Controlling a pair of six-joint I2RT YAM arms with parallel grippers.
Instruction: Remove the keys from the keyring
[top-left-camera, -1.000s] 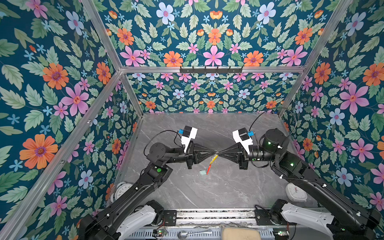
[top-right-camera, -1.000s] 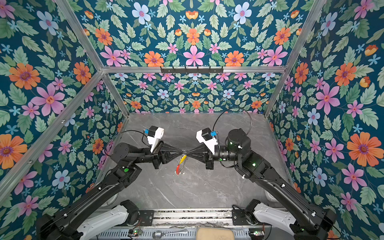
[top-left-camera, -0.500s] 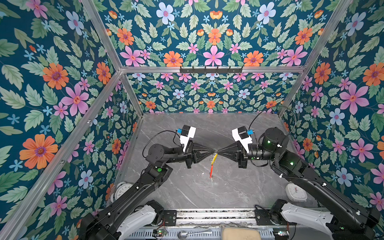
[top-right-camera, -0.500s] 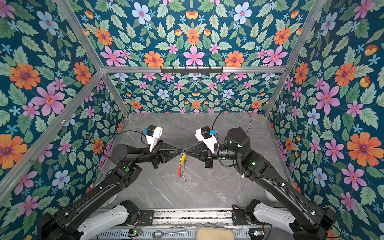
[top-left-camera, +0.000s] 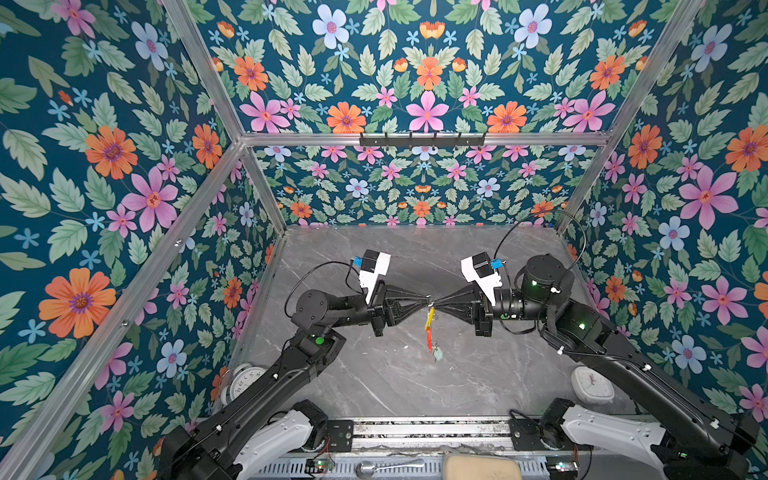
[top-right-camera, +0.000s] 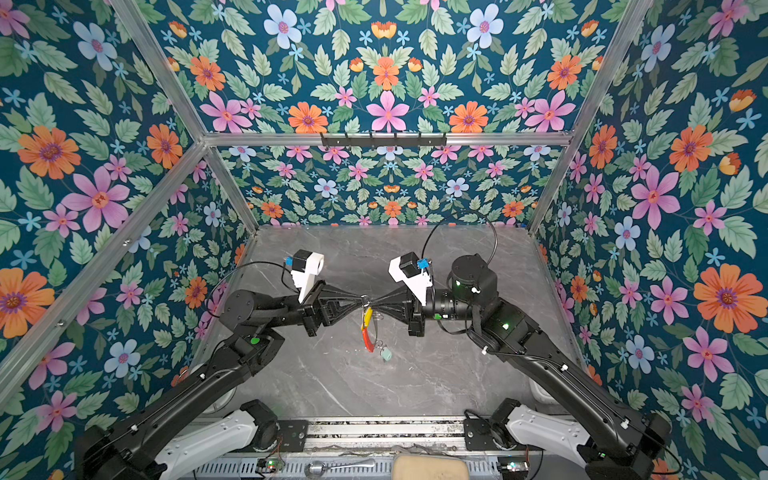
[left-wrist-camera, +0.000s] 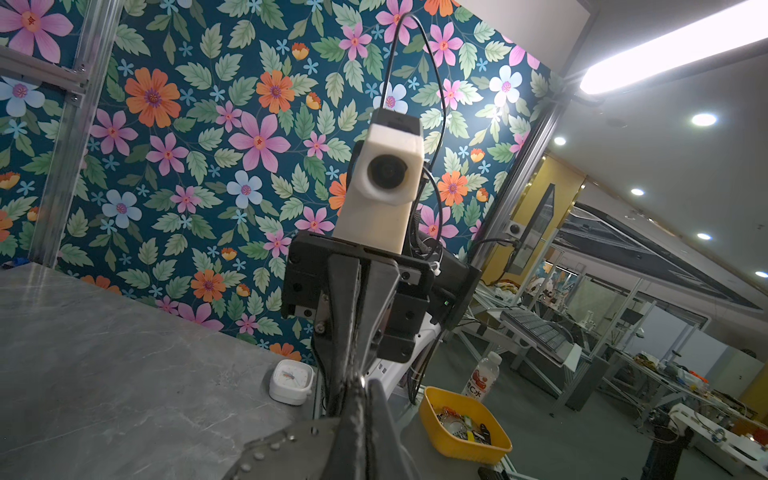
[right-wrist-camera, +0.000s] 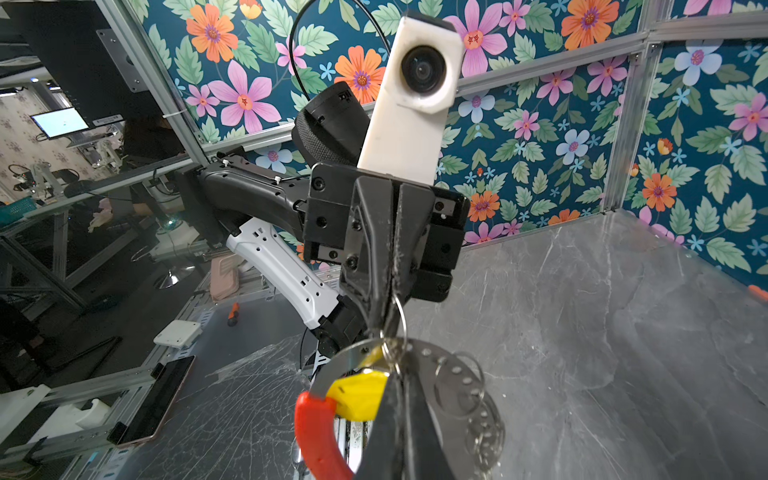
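Left claw (top-left-camera: 427, 296) and right claw (top-left-camera: 436, 299) were shut nose-to-nose, pinching the keyring (top-left-camera: 429, 340) up top. It hung straight down, keys (top-left-camera: 431, 314) dangling, neither arm nearer.

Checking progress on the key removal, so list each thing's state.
keyring: held in the air, hanging down.
left pincer: shut at the keyring's top.
right pincer: shut on the keyring, facing the left one.
yellow-tagged key: on the keyring, near its top.
mint-tagged key: on the keyring, dangling lowest.
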